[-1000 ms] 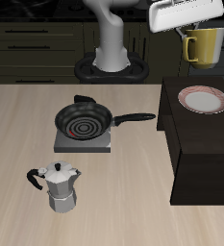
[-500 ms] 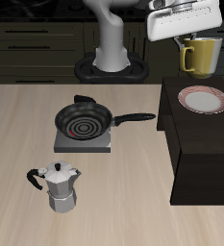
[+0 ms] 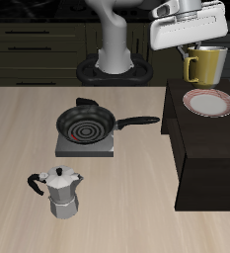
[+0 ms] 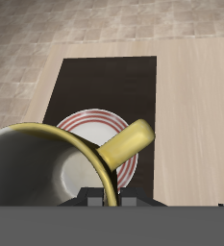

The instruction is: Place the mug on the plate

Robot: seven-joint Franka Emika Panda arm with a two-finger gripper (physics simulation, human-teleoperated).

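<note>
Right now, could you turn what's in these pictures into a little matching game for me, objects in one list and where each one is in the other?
Things:
1. mug
2. plate
3. frying pan
4. moka pot

Places:
A. on the small grey burner on the table
B. held in the air by the gripper, above the dark box
C. lying on top of the dark box
D. standing on the table nearest its front edge

Pairs: 1-B, 2-C, 3-A, 4-D
</note>
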